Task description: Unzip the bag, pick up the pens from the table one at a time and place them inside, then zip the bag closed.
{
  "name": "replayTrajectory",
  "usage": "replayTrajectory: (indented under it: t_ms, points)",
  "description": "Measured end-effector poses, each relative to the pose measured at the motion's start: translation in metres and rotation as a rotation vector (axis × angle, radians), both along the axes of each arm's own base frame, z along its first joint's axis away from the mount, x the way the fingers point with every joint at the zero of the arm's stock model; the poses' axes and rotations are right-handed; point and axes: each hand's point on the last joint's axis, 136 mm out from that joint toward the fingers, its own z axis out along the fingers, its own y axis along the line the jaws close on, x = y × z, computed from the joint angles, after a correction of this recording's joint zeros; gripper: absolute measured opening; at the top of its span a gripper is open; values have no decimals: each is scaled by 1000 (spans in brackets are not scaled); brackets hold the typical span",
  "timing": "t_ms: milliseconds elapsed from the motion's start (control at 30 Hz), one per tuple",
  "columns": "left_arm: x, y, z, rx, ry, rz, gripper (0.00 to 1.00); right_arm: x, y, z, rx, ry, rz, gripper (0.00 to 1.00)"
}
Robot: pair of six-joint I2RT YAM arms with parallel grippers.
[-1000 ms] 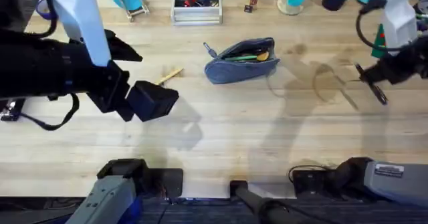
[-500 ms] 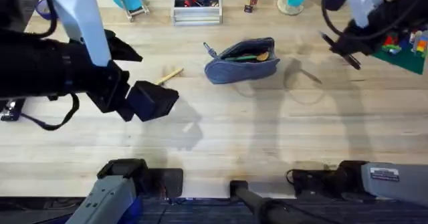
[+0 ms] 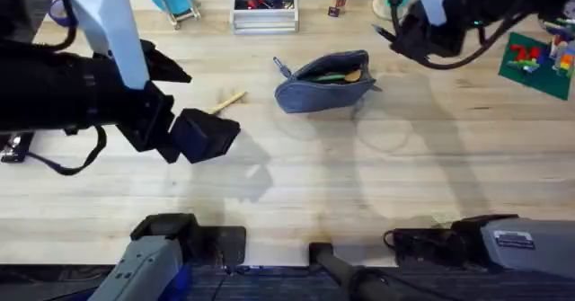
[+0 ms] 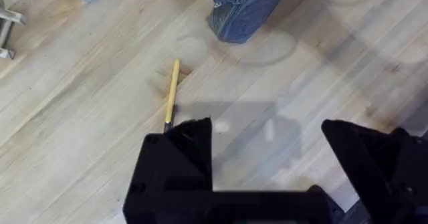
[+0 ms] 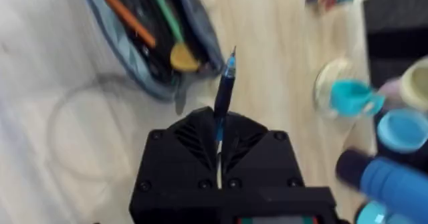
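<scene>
The blue-grey bag (image 3: 325, 81) lies unzipped on the worktop (image 3: 359, 184), orange and green sticks showing inside; a tan-yellow pen (image 4: 171, 99) lies flat, well apart from it; a dark, blue-tipped pen (image 5: 223, 90) is clamped in the right hand (image 5: 219, 138), near the bag's open mouth.

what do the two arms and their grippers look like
Both arms are black with white link covers and loose black cables. The left gripper has broad, blocky matte-black fingers; the right gripper has black fingers with ribbed faces. The right grey base carries a small white label.
</scene>
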Motion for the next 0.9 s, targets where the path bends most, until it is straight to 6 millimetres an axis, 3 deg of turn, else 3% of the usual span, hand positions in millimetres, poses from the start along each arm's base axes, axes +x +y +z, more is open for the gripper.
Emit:
replayTrajectory:
  t_ms: [300,600,900]
  points:
    - [0,0,0,0,0,0,994,15,53,24,165,-119,163,31]
    - [0,0,0,0,0,0,995,4,87,6,300,-26,309,31]
    - [0,0,0,0,0,0,994,0,97,-6,349,19,371,32]
